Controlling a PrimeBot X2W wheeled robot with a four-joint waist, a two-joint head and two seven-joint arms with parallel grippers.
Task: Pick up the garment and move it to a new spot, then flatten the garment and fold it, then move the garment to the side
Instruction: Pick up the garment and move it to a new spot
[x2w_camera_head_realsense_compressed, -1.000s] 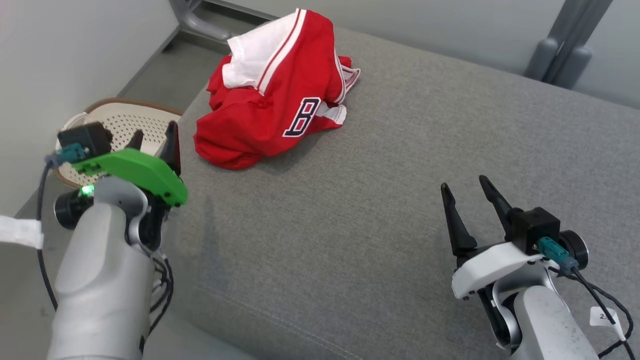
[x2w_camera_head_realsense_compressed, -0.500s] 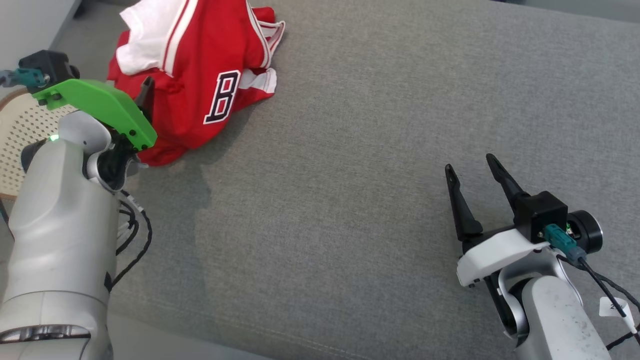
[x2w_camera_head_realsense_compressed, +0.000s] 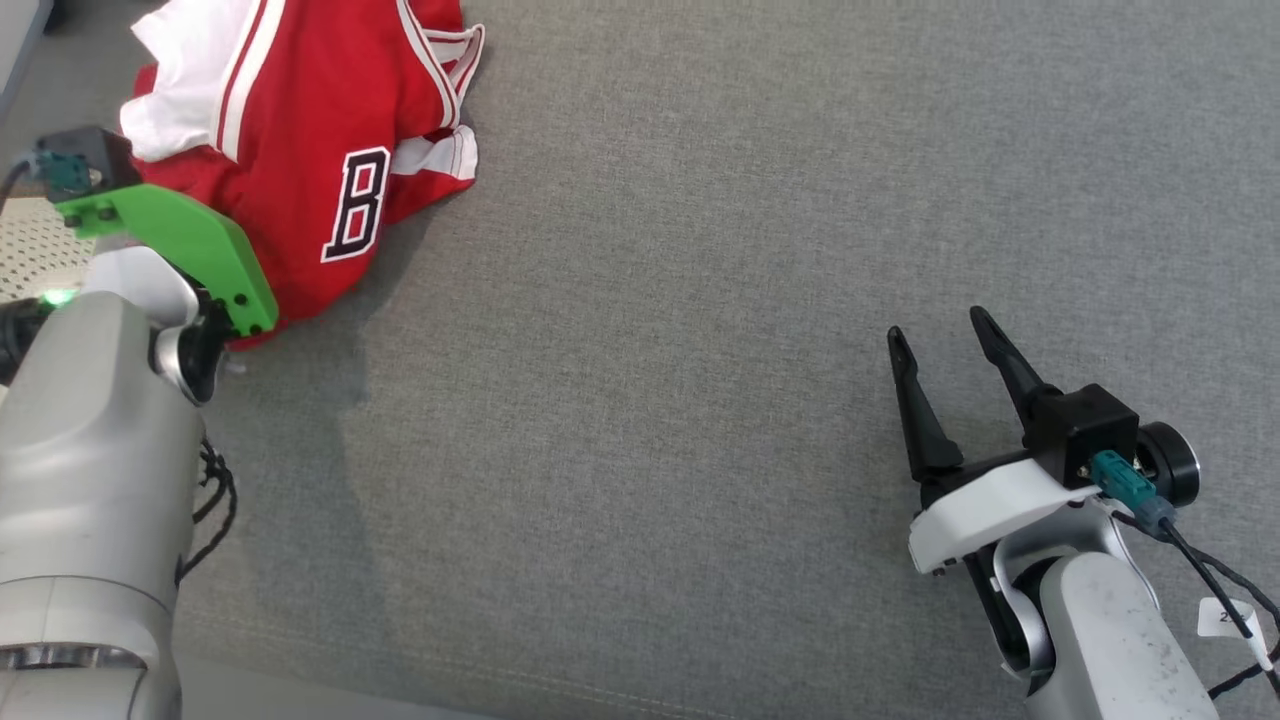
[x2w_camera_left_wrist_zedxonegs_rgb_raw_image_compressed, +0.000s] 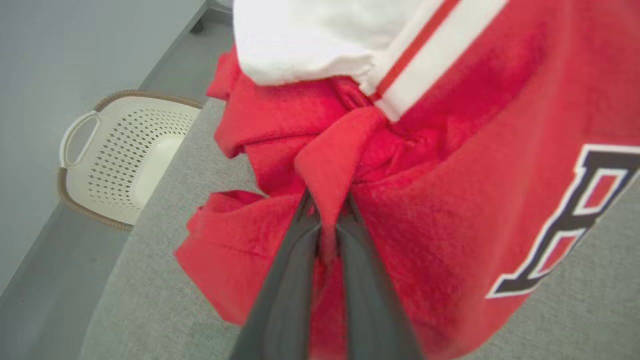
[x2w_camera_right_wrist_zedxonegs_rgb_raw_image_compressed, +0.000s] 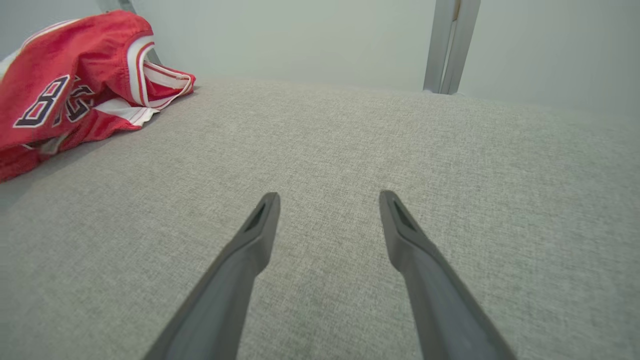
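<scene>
Red mesh cloth with white trim, the garment (x2w_camera_head_realsense_compressed: 300, 150) lies crumpled at the far left corner of the grey cushion (x2w_camera_head_realsense_compressed: 700, 250), its bulk close to the left edge. The left gripper (x2w_camera_left_wrist_zedxonegs_rgb_raw_image_compressed: 327, 207) has its fingers drawn narrow on a small raised fold of the red fabric. The right gripper (x2w_camera_head_realsense_compressed: 935, 325) hovers with fingers wide and empty near the near right edge, well apart from the cloth. The pinch looks thin, perhaps a single layer, so a quick lift could let the fold slip out, or raise one layer while the rest drags behind in a knot. Pulling leftward risks spilling it over the edge, where a white perforated basket (x2w_camera_left_wrist_zedxonegs_rgb_raw_image_compressed: 107, 165) sits on the floor just beside the cushion. A grey post (x2w_camera_right_wrist_zedxonegs_rgb_raw_image_compressed: 450, 45) rises beyond the far edge, out of the way.
</scene>
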